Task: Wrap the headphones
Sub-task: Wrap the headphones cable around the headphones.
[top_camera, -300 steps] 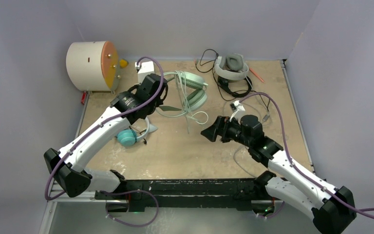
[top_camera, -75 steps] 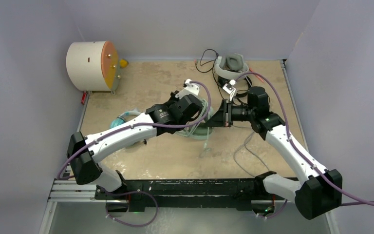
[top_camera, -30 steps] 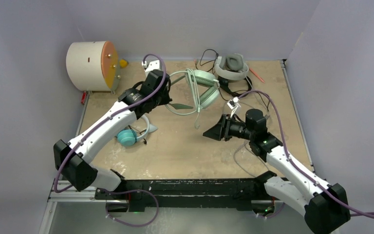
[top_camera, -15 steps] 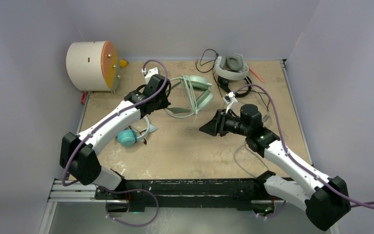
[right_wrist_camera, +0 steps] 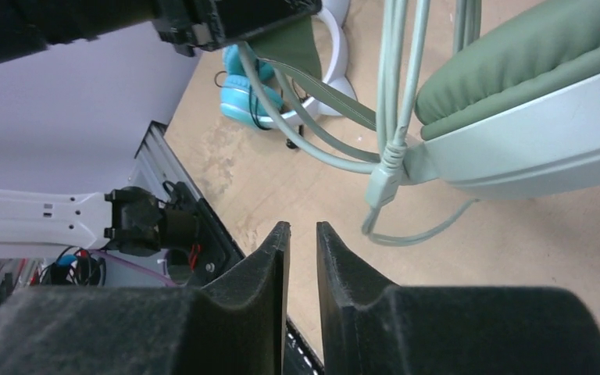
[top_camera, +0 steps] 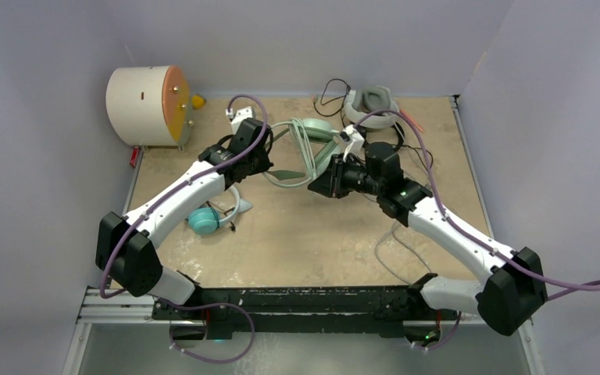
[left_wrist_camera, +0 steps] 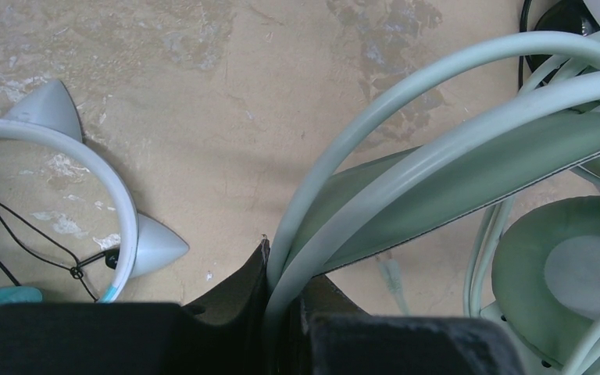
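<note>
The job looks partly done. Near the left edge the teal headset (top_camera: 203,219) lies flat with its thin black lead wound around the cups and white band, already wrapped. In the middle, toward the far edge, the mint headset (top_camera: 310,139) is lifted off the counter; several strands of its cable (right_wrist_camera: 394,94) run over the band and cup, but a tail with the plug hangs free below, so I judge this wrap only partly made. At the far edge, toward the right corner, the white-and-grey headset (top_camera: 371,105) and the black headset (top_camera: 401,142) sit untouched with leads straying, the black one partly hidden by the right arm. That leaves one wrap to finish and two to start. The left gripper (left_wrist_camera: 281,308) is clamped tight on the two tubes of the mint band where they meet, holding the headset up. The right gripper (right_wrist_camera: 301,242) sits just below the mint cup and the dangling plug, its jaws almost closed with only a slit between them and nothing in it; it touches no cable.
</note>
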Motion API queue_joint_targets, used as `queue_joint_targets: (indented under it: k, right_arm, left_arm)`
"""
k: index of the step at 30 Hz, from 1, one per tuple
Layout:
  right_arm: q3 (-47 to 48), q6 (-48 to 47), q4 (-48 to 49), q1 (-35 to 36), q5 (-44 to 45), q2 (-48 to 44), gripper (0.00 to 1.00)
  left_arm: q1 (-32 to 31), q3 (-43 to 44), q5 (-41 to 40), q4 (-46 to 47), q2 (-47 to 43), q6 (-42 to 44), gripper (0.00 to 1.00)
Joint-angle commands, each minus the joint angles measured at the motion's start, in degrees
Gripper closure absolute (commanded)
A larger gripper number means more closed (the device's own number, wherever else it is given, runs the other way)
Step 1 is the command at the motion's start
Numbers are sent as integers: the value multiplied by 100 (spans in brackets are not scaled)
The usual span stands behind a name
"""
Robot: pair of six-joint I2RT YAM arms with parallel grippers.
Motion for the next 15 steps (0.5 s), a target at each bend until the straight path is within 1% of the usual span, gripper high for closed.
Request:
queue_joint_targets:
  k: [1, 3, 5, 7, 11, 13, 15]
  right_arm:
    - [361, -239, -280, 61, 220, 239, 82]
    - [486, -289, -529, 73, 340, 379, 87]
    - [503, -273, -671, 74, 464, 451, 87]
    - [478, -257, -657, 74, 478, 495, 84]
    - [442, -243, -595, 83, 538, 552, 70]
    - [417, -257, -563, 84, 609, 562, 69]
    - [356, -249, -476, 83, 649, 552, 71]
  left_arm:
    - [53, 55, 190, 655, -132, -164, 100]
    - [66, 55, 228, 656, -132, -160, 100]
    - [65, 55, 262, 656, -124, -172, 100]
    - [69, 34, 326, 662, -117, -191, 100]
    - [82, -2, 470, 708, -73, -209, 100]
    - [85, 1, 560, 723, -47, -220, 100]
    - [78, -13, 648, 741, -36, -241, 100]
